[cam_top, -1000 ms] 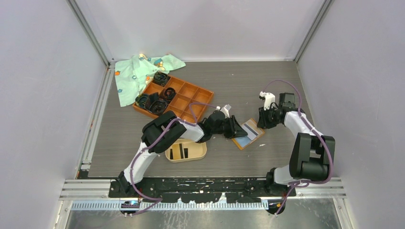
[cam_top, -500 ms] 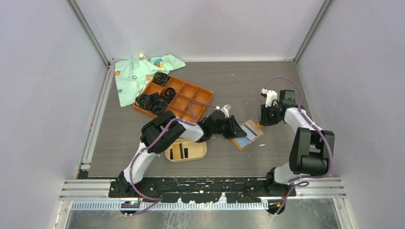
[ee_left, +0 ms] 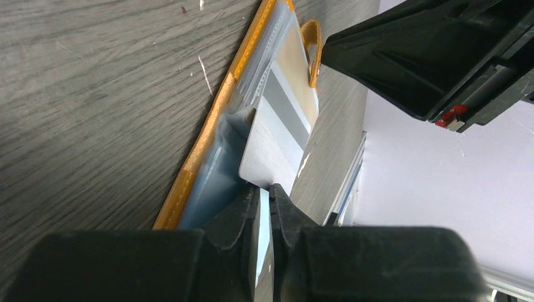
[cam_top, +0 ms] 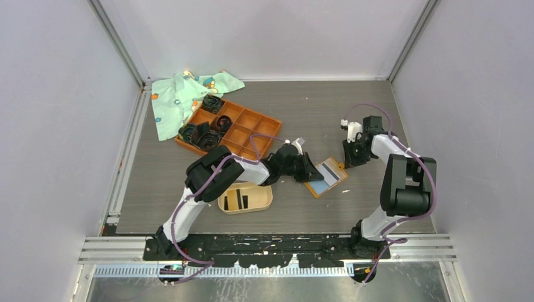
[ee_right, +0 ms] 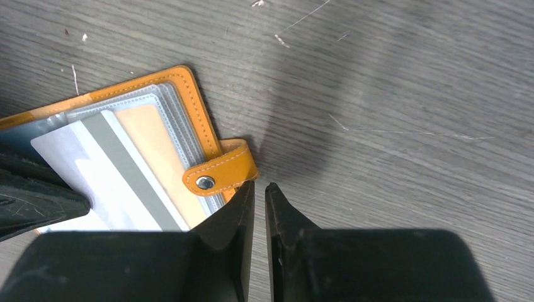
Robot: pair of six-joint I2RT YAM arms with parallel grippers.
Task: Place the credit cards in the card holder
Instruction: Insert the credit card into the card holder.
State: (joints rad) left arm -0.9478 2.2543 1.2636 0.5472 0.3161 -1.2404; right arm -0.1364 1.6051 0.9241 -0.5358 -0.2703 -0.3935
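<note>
Pinching a corner of the credit card (ee_left: pixel 277 126), the left gripper (ee_left: pixel 269 190) is hiding that corner and part of the orange wallet (ee_left: pixel 208 132). The right gripper (ee_right: pixel 259 187), nearly shut on nothing, is hanging just beside the snap tab (ee_right: pixel 220 173); the oval tray is sitting near the table (cam_top: pixel 315 214) edge.

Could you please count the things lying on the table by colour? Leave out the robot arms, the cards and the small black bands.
Orange: 2, the grid tray and the open wallet
Beige: 1, the oval tray
Green patterned: 1, the cloth
Total: 4
</note>
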